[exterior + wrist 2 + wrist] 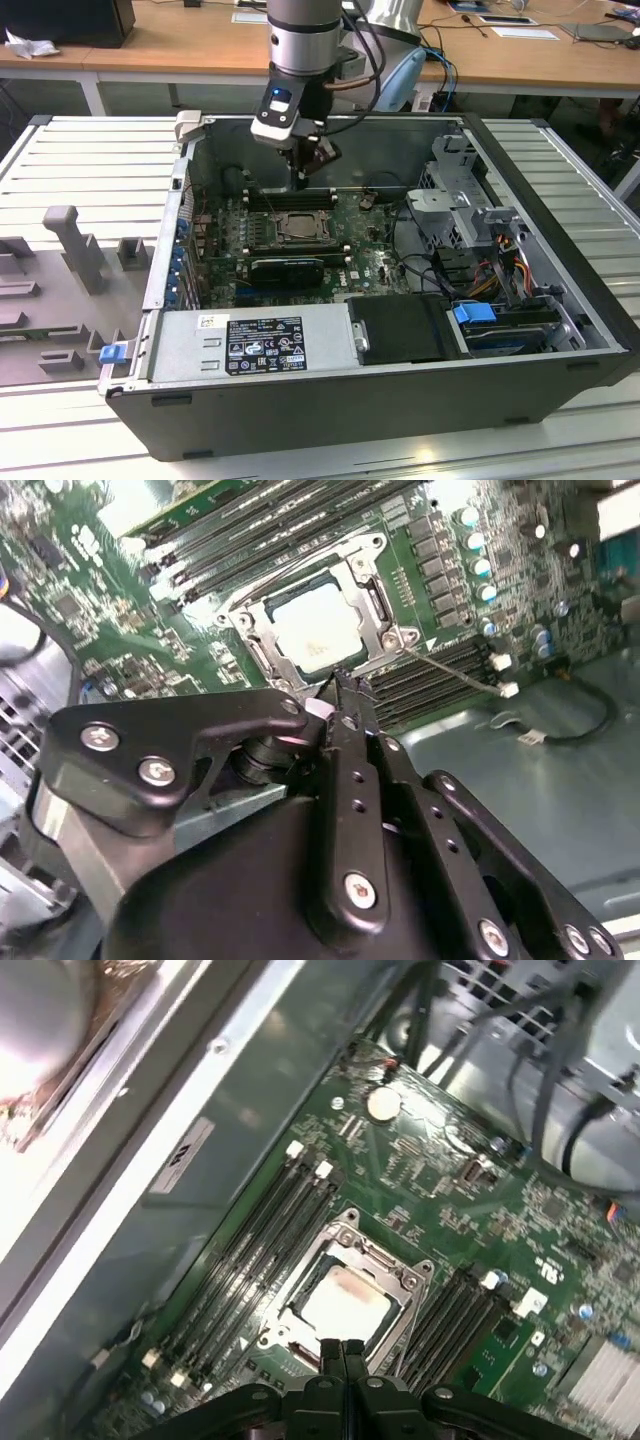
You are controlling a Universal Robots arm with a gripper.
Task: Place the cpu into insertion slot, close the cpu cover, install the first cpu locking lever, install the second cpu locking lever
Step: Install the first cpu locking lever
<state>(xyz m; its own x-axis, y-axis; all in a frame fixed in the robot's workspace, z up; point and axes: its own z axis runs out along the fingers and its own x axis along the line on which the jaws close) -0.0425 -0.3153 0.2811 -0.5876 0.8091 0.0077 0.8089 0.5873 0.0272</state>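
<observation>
cpu (pixel 343 1303) lies flat in the insertion slot (pixel 275 232), mid-motherboard; cpu cover (pixel 390 1257) looks down around it. Gripper (pixel 341 1345) hangs just above the slot's edge, fingers pressed together, holding nothing. Judgement: locking-lever stage; it calls for closed tips pressing a thin lever down under its catch

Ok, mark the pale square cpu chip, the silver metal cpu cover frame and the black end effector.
pale square cpu chip (pixel 345 1305): first wrist view, middle of its top face.
silver metal cpu cover frame (pixel 380 1258): first wrist view, on one side bar.
black end effector (pixel 342 1343): first wrist view, at its fingertips.
</observation>
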